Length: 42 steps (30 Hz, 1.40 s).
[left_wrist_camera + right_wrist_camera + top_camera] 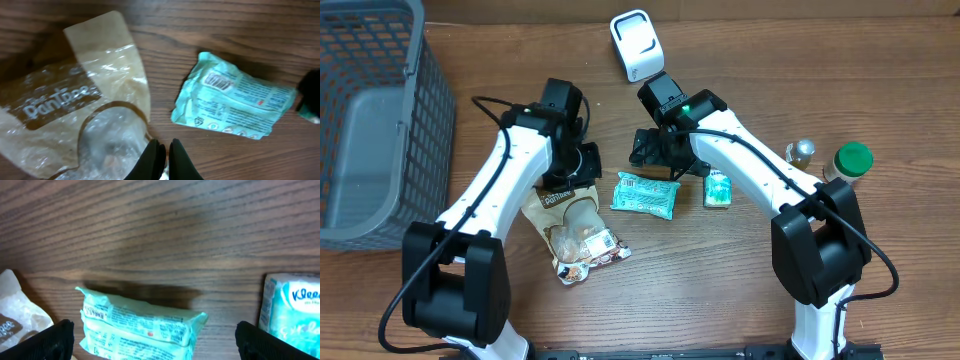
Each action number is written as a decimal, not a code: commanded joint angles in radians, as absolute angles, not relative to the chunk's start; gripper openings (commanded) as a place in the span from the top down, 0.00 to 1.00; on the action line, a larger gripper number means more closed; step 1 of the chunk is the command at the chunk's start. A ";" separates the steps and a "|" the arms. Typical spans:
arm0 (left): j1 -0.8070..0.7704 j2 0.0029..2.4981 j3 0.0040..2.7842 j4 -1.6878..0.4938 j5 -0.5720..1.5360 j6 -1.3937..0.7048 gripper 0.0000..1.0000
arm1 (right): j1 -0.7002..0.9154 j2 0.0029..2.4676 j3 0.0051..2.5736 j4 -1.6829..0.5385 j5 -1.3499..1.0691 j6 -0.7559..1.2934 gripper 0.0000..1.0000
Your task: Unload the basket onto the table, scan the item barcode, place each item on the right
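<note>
Black fingers (152, 160) of the left gripper (164, 159) are pressed together with no gap, right at the edge of the clear window of a tan snack bag (75, 95). Whether a fold of film is caught between them cannot be told. Through that window pale, lumpy pieces show inside the bag, plainer from overhead.

Just to the bag's right and apart from it, the teal packet (232, 102) lies flat on the wooden table (720, 300). Its barcode (218, 81) faces up near one corner.

The right gripper (155, 335) hangs over the packet's far side. Its fingers (52, 342) are spread wide, one at each lower corner of the wrist view, and they touch nothing.

Near the packet's other end lies a small Kleenex pack (718, 188). A white scanner (636, 45) sits farther back on the table. At the right, a green-capped bottle (850, 162) and a smaller silver-capped one (801, 153) stand side by side; their contents cannot be made out. A grey mesh basket (380, 120) stands at the left edge.
</note>
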<state>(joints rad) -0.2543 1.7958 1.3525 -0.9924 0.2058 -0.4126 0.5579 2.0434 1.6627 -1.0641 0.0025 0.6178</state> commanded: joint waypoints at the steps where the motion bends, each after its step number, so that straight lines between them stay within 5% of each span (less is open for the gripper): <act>1: -0.283 1.806 1.354 -0.971 0.200 -0.419 0.95 | 0.554 2.020 1.677 -1.100 -0.010 0.622 0.00; 13: -0.354 1.823 1.354 -0.878 0.123 -0.442 0.96 | 0.532 2.020 1.676 -1.159 -0.041 0.590 0.00; 20: -0.346 1.842 1.354 -0.872 0.179 -0.387 0.96 | 0.437 2.020 1.674 -1.186 -0.369 0.306 0.30; 42: -0.341 2.100 1.354 -0.781 0.304 -0.336 0.96 | 0.426 2.020 1.418 -0.948 -0.477 0.406 0.45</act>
<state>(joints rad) -0.3405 2.0350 1.3544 -0.7925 0.3084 -0.3618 0.4149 2.0430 1.4490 -0.9741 -0.4545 0.3740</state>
